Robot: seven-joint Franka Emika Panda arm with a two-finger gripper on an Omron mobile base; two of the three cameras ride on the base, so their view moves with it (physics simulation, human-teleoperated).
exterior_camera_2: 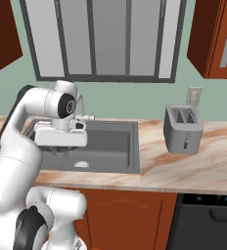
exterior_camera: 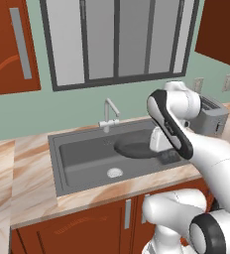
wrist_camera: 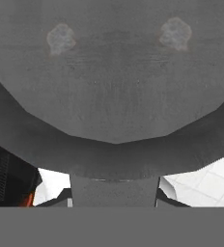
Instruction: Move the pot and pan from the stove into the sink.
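Item: pan (exterior_camera: 134, 147). Shallow, round, dark grey. Left base view: centre right of the frame, over the right part of the sink (exterior_camera: 77, 163); whether it rests on the basin floor cannot be told. Hand view: speckled inner surface with two paler rivet marks takes the upper half of the frame; the handle (wrist_camera: 115, 189) runs down to the bottom centre.

Item: end effector (exterior_camera: 167, 155). Left base view: just right of the pan, below the white wrist, over the sink's right edge. Clenched on the pan's handle, as the hand view shows.

Item: sink. Rectangular grey basin in a marbled beige tabletop (exterior_camera_2: 184, 168); drain (exterior_camera: 114, 172) at lower centre of the basin; chrome faucet (exterior_camera: 108, 115) behind it.

Item: toaster (exterior_camera_2: 183, 128). Steel, on the tabletop, centre right of the right base view, well apart from the sink.
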